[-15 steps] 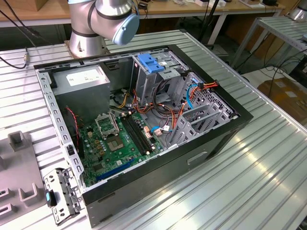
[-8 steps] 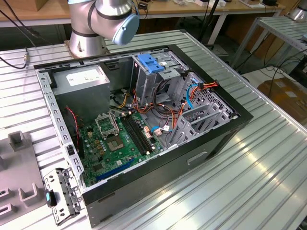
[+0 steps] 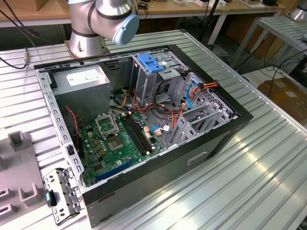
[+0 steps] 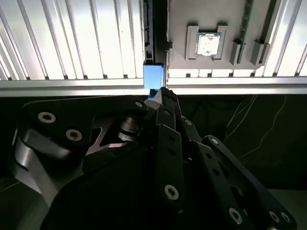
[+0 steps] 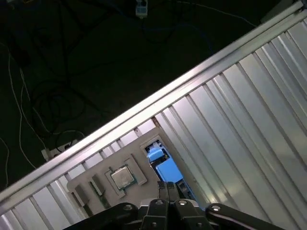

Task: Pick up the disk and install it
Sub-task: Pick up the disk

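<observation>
The disk [image 4: 153, 76] shows edge-on in both wrist views, as a narrow strip with a blue plastic rail end [image 5: 162, 165]. It stands in a slot at the end of a grey fixture plate [image 4: 192, 14] on the ribbed metal table. My gripper [image 4: 161, 93] hovers over it with its black fingertips [image 5: 164, 186] pressed together and nothing visible between them. The blue rail lies just past the tips, farther down. In the exterior view the open computer case [image 3: 225, 124] sits mid-table, with its metal drive cage [image 3: 158, 79] at the back.
A processor chip [image 4: 208, 45] rests in a holder on the grey plate. In the case are a green motherboard [image 3: 115, 139], a grey power-supply box [image 3: 81, 79] and a blue latch [image 3: 150, 62] on the cage. The arm's base [image 3: 86, 38] stands behind the case. The table edge [image 5: 144, 103] drops to a dark floor with cables.
</observation>
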### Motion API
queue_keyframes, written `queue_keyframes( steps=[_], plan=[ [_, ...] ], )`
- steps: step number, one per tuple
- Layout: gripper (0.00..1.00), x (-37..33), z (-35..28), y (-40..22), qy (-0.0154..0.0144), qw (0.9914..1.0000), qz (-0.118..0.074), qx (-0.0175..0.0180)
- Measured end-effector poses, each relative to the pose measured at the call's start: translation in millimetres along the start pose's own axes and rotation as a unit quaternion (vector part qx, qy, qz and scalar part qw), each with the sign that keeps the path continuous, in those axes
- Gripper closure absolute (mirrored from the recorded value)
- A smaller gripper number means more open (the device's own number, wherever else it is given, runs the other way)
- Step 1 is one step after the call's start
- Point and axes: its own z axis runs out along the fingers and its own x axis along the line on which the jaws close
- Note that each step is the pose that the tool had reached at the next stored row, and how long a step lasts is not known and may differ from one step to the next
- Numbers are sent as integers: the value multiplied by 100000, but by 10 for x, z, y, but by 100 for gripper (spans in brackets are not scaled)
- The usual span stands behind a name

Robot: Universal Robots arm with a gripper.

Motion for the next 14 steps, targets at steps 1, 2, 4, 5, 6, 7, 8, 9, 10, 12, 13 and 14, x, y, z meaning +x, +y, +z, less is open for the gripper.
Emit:
queue_keyframes(
  steps=[1, 2, 4, 5, 6, 7, 8, 9, 10, 12, 13, 14],
  plan=[
    [89, 0, 1, 0, 53, 99991, -1346, -5],
    [89, 0, 0, 0, 92, 99975, -2214, -13],
    [89, 0, 0, 0, 198, 99890, -4686, -28],
    [89, 0, 0, 0, 261, 99809, -6165, -39],
    [89, 0, 0, 0, 298, 99749, -7071, -41],
    [89, 0, 0, 0, 368, 99631, -8577, -49],
    [89, 0, 0, 0, 460, 99511, -9866, -38],
    [89, 0, 0, 0, 531, 99414, -10800, -28],
    [89, 0, 0, 0, 598, 99311, -11703, -18],
    [89, 0, 1, 0, 727, 99085, -13474, -2],
    [89, 0, 1, 0, 764, 98969, -14301, -4],
    [89, 0, 2, 0, 819, 98756, -15700, -11]
  ],
)
